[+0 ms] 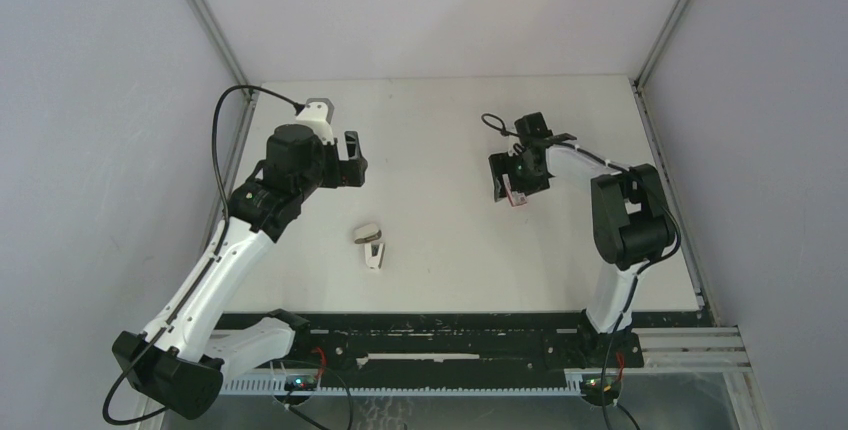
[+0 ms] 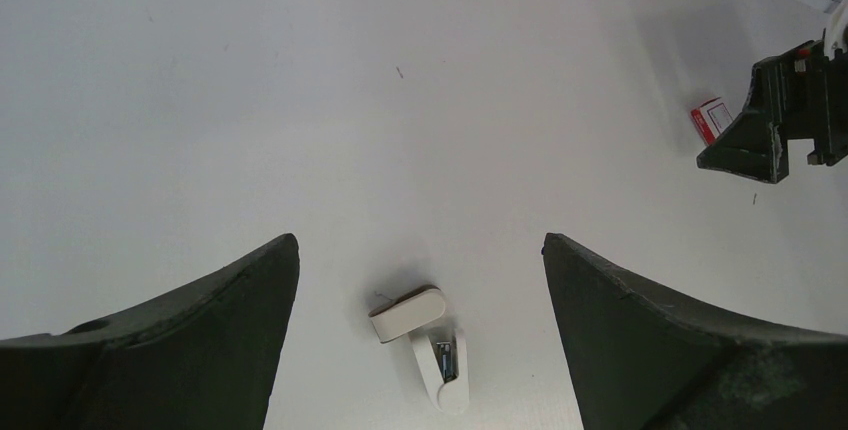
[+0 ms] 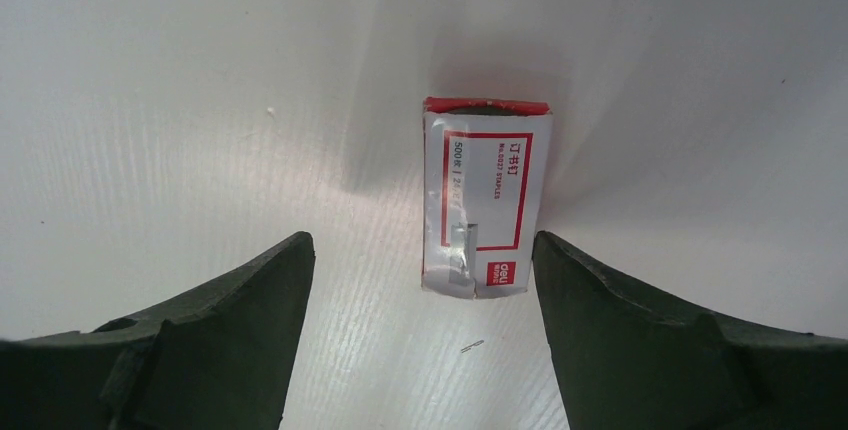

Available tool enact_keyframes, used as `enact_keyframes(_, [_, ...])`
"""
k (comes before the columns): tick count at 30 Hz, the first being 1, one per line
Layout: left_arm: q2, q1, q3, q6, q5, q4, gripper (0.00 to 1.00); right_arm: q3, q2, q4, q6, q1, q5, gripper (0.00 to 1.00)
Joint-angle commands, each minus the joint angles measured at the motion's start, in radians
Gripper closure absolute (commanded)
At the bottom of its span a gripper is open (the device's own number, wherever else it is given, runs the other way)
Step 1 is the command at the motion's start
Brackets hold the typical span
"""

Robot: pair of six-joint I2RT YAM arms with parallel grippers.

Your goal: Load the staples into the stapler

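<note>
The stapler (image 1: 370, 246) is small and white and lies hinged open at the table's front left. In the left wrist view the stapler (image 2: 425, 340) shows a bit of metal in its open channel. My left gripper (image 1: 351, 159) is open and empty, up and to the left of it; in its own view the gripper (image 2: 420, 240) frames the stapler from a distance. My right gripper (image 1: 512, 184) is open over the red-and-white box (image 1: 518, 196). In the right wrist view the gripper (image 3: 422, 240) has the box (image 3: 485, 195) between its fingers, untouched. A small silvery piece (image 3: 460, 246) lies on the box's near end; I cannot tell if it is the staples.
One loose staple (image 3: 472, 347) lies on the table just in front of the box. The box (image 2: 710, 118) and the right gripper (image 2: 780, 125) show at the far right of the left wrist view. Walls close the table at back, left and right.
</note>
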Motion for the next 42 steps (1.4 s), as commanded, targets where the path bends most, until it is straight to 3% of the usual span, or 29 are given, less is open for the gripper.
enact_keyframes(1, [-0.023,-0.001,-0.034,0.012,0.006,0.022,0.05,-0.030,-0.077,0.039,0.038,0.019,0.063,0.21])
enact_keyframes(8, [-0.025,-0.001,-0.034,0.007,0.012,0.023,0.05,-0.043,-0.063,0.042,0.103,0.103,0.271,0.25])
enact_keyframes(15, [-0.024,-0.002,-0.035,0.006,0.012,0.023,0.05,-0.046,-0.057,0.035,0.137,0.104,0.327,0.32])
enact_keyframes(23, [-0.017,-0.003,-0.035,0.004,0.015,0.023,0.05,-0.066,-0.074,0.053,0.150,0.058,0.246,0.33])
enact_keyframes(42, [-0.024,-0.003,-0.035,0.005,0.006,0.022,0.04,-0.076,-0.049,0.075,0.129,0.046,0.198,0.56])
